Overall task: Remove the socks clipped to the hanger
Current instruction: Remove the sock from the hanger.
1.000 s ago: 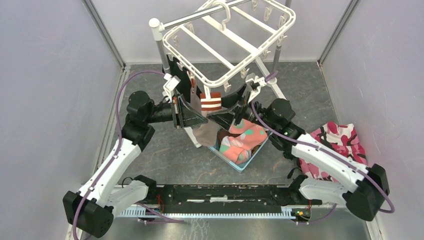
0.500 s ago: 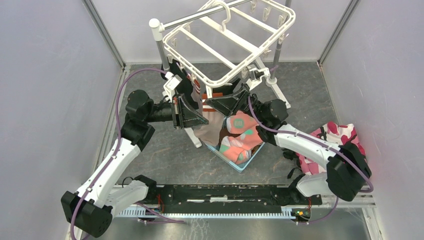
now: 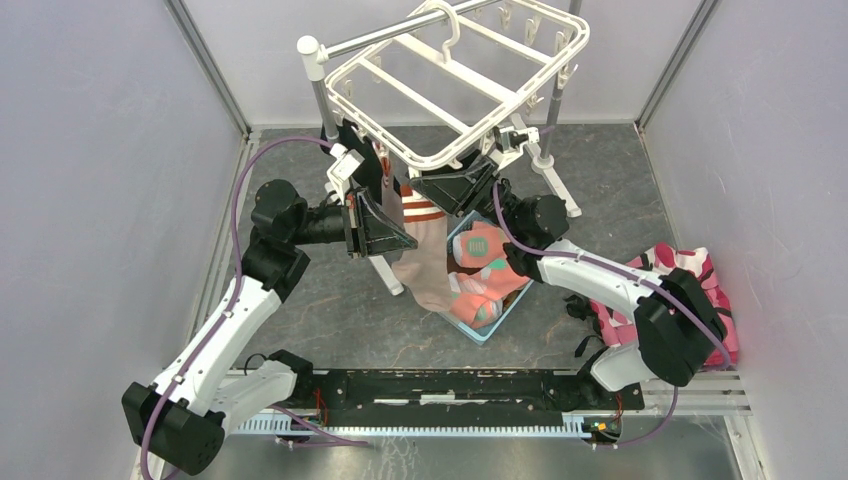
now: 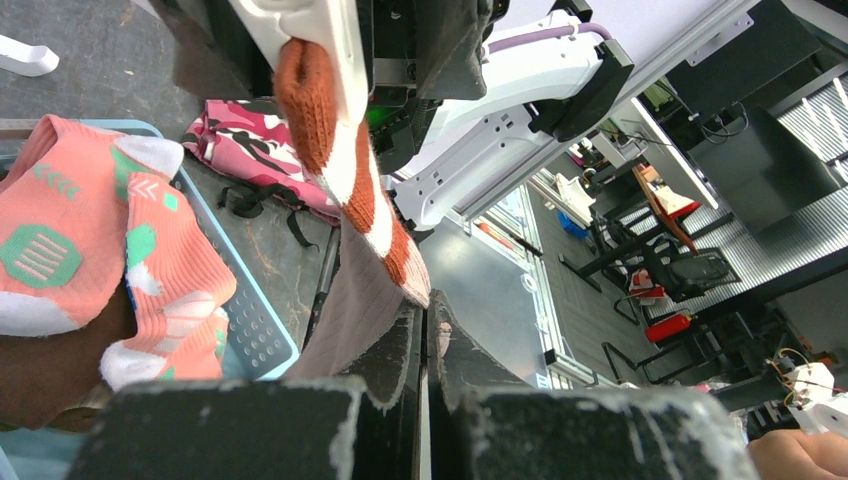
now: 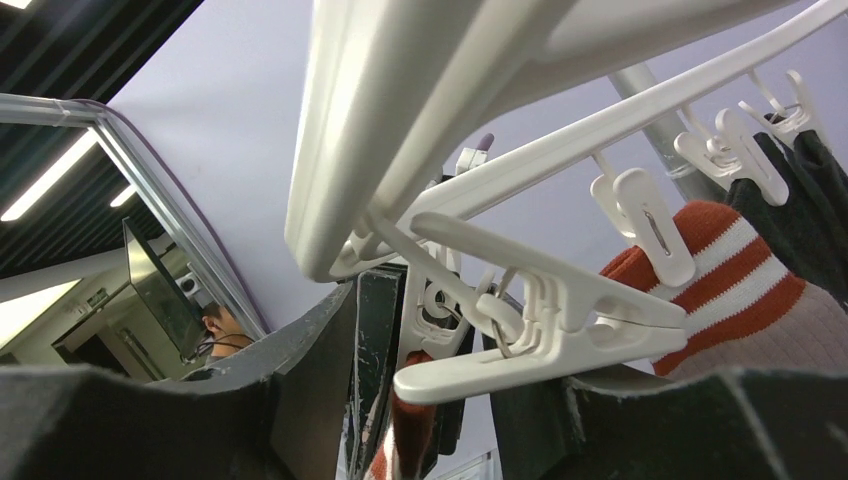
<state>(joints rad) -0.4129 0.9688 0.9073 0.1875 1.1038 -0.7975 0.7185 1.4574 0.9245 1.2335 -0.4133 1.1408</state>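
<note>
1. Black left gripper (image 4: 428, 345), lower centre of the left wrist view: fingers pressed fully together on the upper part of a taupe sock (image 4: 350, 190).
2. Sock's red-and-white cuff clipped above, under the near edge of the white hanger (image 3: 420, 158), upper centre of the top view.
3. Right gripper (image 3: 455, 188) just beneath that edge: fingers partly apart on either side of a white clip (image 5: 540, 340); grip on it not determinable.
4. Coral socks (image 3: 480, 270) in a light blue basket (image 3: 487, 335), centre right.
5. Camouflage cloth (image 3: 690, 275) at far right.
</note>
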